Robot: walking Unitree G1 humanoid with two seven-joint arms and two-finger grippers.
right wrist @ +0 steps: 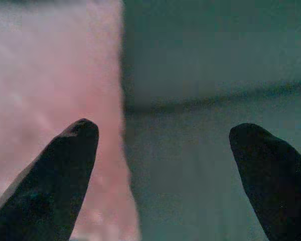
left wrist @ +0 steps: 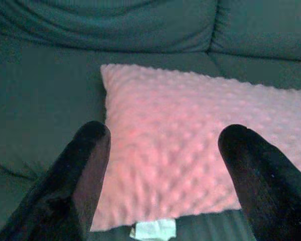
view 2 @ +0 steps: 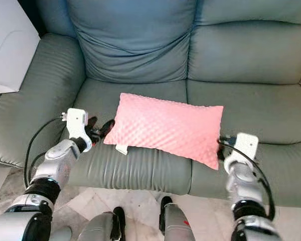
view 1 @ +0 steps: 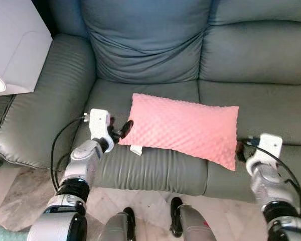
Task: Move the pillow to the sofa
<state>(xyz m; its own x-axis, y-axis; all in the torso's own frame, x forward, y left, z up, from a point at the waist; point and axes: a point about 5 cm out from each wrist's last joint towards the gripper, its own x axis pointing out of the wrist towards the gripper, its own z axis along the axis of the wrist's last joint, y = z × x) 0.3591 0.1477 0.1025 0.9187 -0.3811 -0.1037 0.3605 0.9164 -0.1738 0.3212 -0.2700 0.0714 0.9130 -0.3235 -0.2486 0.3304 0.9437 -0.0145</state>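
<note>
A pink dimpled pillow (view 1: pixel 185 128) lies flat on the seat of the grey-green sofa (view 1: pixel 145 45), across the seam between two seat cushions, with a white tag at its front left corner. My left gripper (view 1: pixel 124 129) is open at the pillow's left end, fingertips just beside the edge. In the left wrist view the fingers (left wrist: pixel 90 150) stand wide apart with the pillow (left wrist: pixel 190 150) ahead of them. My right gripper (view 1: pixel 239 149) sits at the pillow's front right corner. The right wrist view has that gripper (right wrist: pixel 165 128) open, with the pillow's edge (right wrist: pixel 50 75) next to one finger.
The sofa's left armrest (view 1: pixel 45 100) rises beside my left arm. A white box-like object (view 1: pixel 12 45) stands at the far left. Pale marble floor (view 1: pixel 15 191) and my own feet (view 1: pixel 175 216) are below the seat's front edge.
</note>
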